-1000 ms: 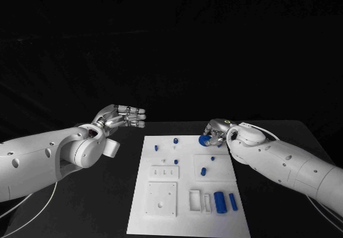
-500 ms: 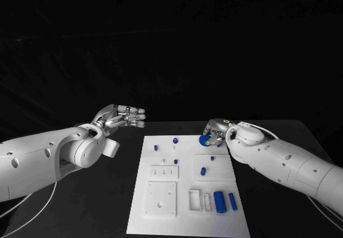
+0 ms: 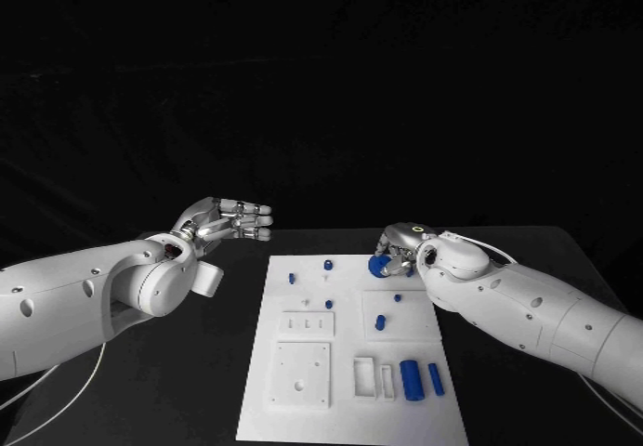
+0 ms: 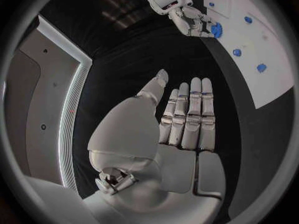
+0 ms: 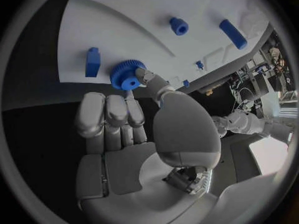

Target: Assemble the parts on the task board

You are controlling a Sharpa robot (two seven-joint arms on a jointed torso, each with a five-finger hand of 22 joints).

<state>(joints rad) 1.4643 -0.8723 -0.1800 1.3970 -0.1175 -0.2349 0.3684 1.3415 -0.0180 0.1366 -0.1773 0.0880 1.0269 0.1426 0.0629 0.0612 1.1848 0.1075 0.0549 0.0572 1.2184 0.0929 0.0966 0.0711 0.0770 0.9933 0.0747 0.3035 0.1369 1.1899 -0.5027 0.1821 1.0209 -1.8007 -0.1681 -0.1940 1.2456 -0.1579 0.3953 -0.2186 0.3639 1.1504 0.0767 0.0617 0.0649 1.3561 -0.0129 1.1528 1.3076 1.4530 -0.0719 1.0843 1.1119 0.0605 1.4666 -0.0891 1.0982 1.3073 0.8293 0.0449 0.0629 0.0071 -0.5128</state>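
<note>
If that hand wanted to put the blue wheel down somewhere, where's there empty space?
Bare black table lies beyond the board's far edge and along both sides. On the board, the near strip is free. Its middle is crowded with blue parts. The right hand holds the gear.

The left hand (image 4: 177, 129) lies flat with straight fingers (image 4: 194, 114) holding nothing, while beyond it the right hand (image 4: 192, 21) grips a blue gear (image 4: 216, 30) at the task board's (image 4: 274, 50) edge.

Head camera looking down, wrist cameras behind palms, all sharing task board (image 3: 351, 353)
</note>
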